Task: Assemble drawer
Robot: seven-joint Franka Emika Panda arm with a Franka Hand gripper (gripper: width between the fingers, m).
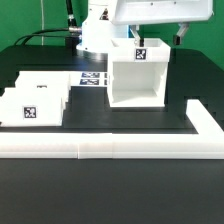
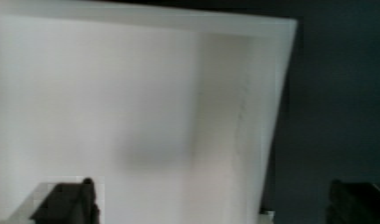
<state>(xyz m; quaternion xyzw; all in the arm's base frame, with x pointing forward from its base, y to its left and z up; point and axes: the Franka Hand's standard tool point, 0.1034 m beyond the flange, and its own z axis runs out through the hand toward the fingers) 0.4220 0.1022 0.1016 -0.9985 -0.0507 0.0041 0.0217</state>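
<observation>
The drawer's casing (image 1: 138,75) is set toward the worktop's far edge, the trays (image 1: 35,100) by the exterior view's left edge — and the gripper (image 1: 160,34), spread wide and empty above the casing, is best centred squarely over one wall before being closed.

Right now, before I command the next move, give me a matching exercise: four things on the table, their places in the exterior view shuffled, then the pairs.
Things
1. casing
2. two trays
3. border wall
4. marker board

Places
A. lying flat, toward the back, near the middle
B. far on the exterior view's left
C. along the front, turning up the exterior view's right
D. standing upright, open side toward the camera

Pairs: 1-D, 2-B, 3-C, 4-A
</observation>
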